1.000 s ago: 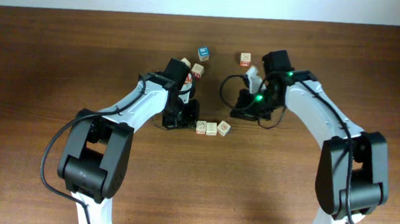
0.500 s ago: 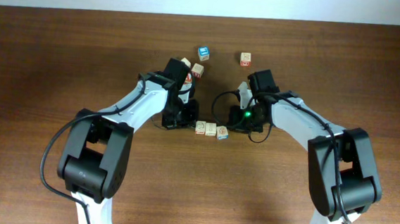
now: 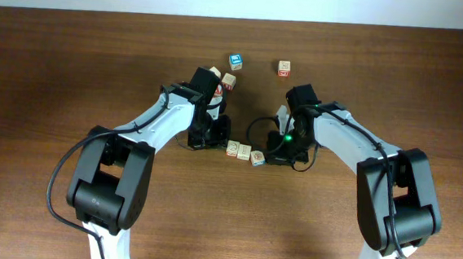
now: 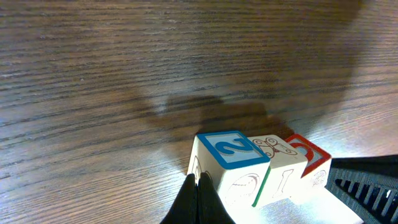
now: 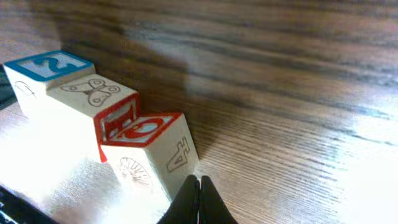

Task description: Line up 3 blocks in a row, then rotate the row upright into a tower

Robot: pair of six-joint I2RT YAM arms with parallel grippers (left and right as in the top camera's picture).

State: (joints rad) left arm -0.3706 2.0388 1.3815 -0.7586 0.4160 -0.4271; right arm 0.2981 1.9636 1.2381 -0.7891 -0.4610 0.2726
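We see the three blocks in a row between our closed left tool and closed right tool, each tip just beside an end block.

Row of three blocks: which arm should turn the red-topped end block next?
Right, probably. The right tool, shut, sits at the near corner of the red-topped block. The left tool, also shut, is at the far end by the blue-topped block, with the butterfly block between.
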